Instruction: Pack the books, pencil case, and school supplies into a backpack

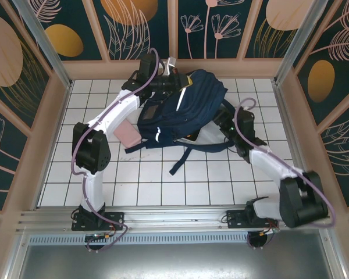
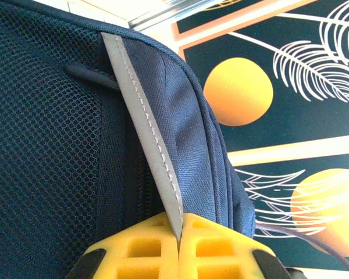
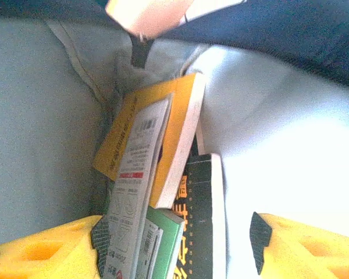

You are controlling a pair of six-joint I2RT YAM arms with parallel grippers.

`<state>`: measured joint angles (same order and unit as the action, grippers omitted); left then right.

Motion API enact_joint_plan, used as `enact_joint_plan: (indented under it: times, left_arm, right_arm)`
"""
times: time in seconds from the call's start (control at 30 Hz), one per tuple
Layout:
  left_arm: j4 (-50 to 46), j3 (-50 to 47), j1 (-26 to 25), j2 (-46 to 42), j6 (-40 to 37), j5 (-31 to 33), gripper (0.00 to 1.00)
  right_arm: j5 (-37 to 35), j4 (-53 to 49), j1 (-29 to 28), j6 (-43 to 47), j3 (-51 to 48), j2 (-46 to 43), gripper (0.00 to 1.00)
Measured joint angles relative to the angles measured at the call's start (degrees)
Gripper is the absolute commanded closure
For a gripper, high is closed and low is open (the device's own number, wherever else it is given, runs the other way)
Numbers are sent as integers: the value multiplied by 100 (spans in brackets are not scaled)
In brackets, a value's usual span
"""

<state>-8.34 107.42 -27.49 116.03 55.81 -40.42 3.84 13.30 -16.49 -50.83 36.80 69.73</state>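
Note:
The navy backpack (image 1: 180, 107) lies in the middle of the tiled table. My left gripper (image 1: 182, 81) is at its far top edge, shut (image 2: 179, 232) on a grey reflective stripe (image 2: 145, 128) of the backpack (image 2: 46, 145). My right gripper (image 1: 219, 124) reaches into the bag's right-hand opening and stands open (image 3: 180, 250). Inside lie the books: an orange-yellow one (image 3: 183, 125), a black one (image 3: 205, 221) and a small green one (image 3: 175, 244). A whitish printed packet (image 3: 134, 186), the school supplies, rests on them against my left pad (image 3: 99, 241).
A pink flat pouch (image 1: 127, 133), seemingly the pencil case, lies on the table left of the backpack, partly under the left arm. Dark straps (image 1: 183, 157) trail toward the near side. Dark patterned walls (image 1: 58, 87) stand on three sides of the table.

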Motion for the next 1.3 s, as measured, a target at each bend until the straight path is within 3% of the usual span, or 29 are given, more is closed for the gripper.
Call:
enact_joint_plan:
  times: [0.17,0.23,0.47,0.57,0.67,0.77,0.87,1.07,1.3]
  left_arm:
    - [203,-417,-90,-48,-61,15,77]
    - [297,-573,-153,-48,-85,31,63]
    - [59,-837,-278,-251,-581,433,44]
    - [-105,-1593,-127,-1095,-855,1060,36]
    - [-63,-2863,448,-2483,-881,1550,31]
    - [175,-4052,1515,-3744,-710,1917,29]
    - [214,-5014,2387,-4395,-531,2282,25]
    - [151,-6345,3036,-4358,-229,2448,25]
    - [481,-7300,3585,-4328,367,2743,25]
  right_arm:
    - [-828,-426,0,179,-7,-1161,34]
    - [-1034,-590,-13,310,57,-1373,34]
    - [-1032,-968,-240,872,315,-1309,33]
    - [-824,-1078,-640,1246,695,-929,32]
    - [-560,-1152,-1270,1591,1335,-249,31]
    - [-348,-1239,-1971,1869,2146,656,30]
    - [-181,-1414,-2618,2098,3187,1812,30]
    - [295,-1976,-3340,2312,5617,4345,30]
    - [575,-2929,-3451,2354,8120,6682,30]
